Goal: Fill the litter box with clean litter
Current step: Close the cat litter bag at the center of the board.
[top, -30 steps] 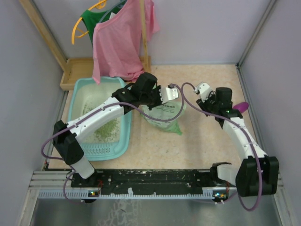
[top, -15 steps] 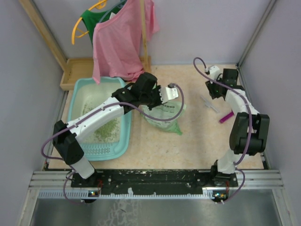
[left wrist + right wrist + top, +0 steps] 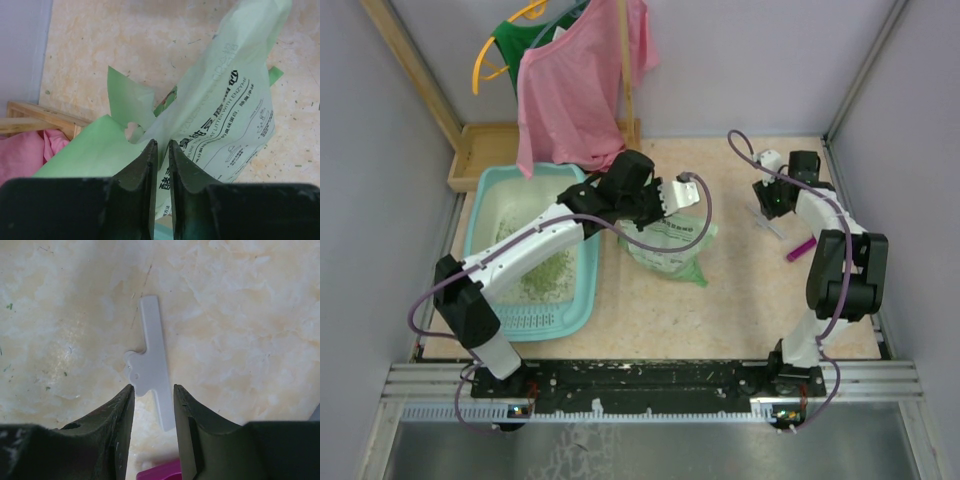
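Biggest thing on the table is the litter box [image 3: 478, 215], sitting at the left with its long axis running near to far and its grille strip at the near end. Just right of it slumps the pale green bag [image 3: 670, 245], top end pointing far. The left arm reaches across the box, and the left gripper [image 3: 161, 143] sits at the bag's top edge with its jaws almost together, only a thin slit between them. Whether any bag film is pinched in there cannot be told. A thin scatter of clean litter [image 3: 545, 275] lies on the box floor, so by the look of it there's more filling to do. The box lies directly left of that gripper, and the left arm is clearly the nearer one. Far right, near the magenta scoop [image 3: 801, 248], the right gripper [image 3: 153, 387] hangs jaws apart over a white clip [image 3: 150, 370], not gripping it
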